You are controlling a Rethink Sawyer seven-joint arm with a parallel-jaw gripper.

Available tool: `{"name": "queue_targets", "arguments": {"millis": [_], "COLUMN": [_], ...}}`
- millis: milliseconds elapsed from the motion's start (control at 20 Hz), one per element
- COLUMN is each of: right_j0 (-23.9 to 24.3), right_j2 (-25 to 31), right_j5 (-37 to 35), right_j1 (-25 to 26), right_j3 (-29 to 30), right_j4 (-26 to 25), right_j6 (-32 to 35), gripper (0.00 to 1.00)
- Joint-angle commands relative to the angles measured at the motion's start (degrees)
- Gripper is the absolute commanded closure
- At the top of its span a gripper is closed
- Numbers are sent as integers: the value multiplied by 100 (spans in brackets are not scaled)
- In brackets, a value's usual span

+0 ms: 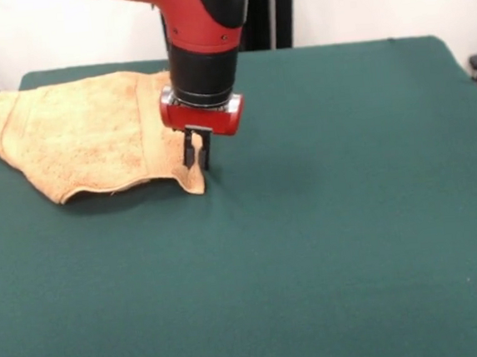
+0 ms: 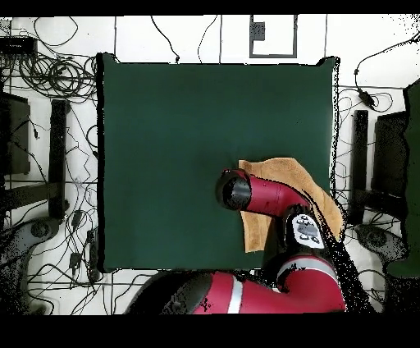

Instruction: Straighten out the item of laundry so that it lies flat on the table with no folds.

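The near half of the surface (image 1: 332, 287) in the front view is bare green felt, room into which cloth could be spread. Past it, toward the far left corner, lies the towel (image 1: 76, 134), rumpled, not square: its outline is irregular, its near edge curls up a little and throws a shadow, and a woven band runs down its right side to a corner that juts toward the camera.

The claw (image 1: 196, 151) stands at that corner, pointing straight down from the red wrist. Its two dark fingers (image 1: 188, 149) are close together with only a narrow gap between them, their tips at the towel's edge. They look pinched on the hem, but I cannot tell for sure whether cloth sits between them or whether they merely touch it. The placement makes sense as a grasp on a free corner: a corner is where a pull would draw a fold out, and the band side faces the bare felt.

Farther back the arm (image 1: 201, 31) rises out of the frame.

The overhead view agrees: the towel (image 2: 287, 174) lies near one side edge of the surface (image 2: 164, 148), partly hidden under the arm (image 2: 271, 195); the claw is hidden there.

As I judge it, the towel is far from flat.
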State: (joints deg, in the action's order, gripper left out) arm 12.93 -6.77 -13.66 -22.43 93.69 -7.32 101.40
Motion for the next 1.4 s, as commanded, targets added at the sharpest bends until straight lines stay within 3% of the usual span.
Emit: {"name": "queue_targets", "arguments": {"millis": [50, 1400], "right_j0": [-832, -875], "right_j2": [661, 1124], "right_j5": [-460, -186], "right_j1": [336, 162], "right_j3": [139, 685], "right_j4": [520, 1483], "right_j6": [1279, 1302], "gripper": [100, 100]}}
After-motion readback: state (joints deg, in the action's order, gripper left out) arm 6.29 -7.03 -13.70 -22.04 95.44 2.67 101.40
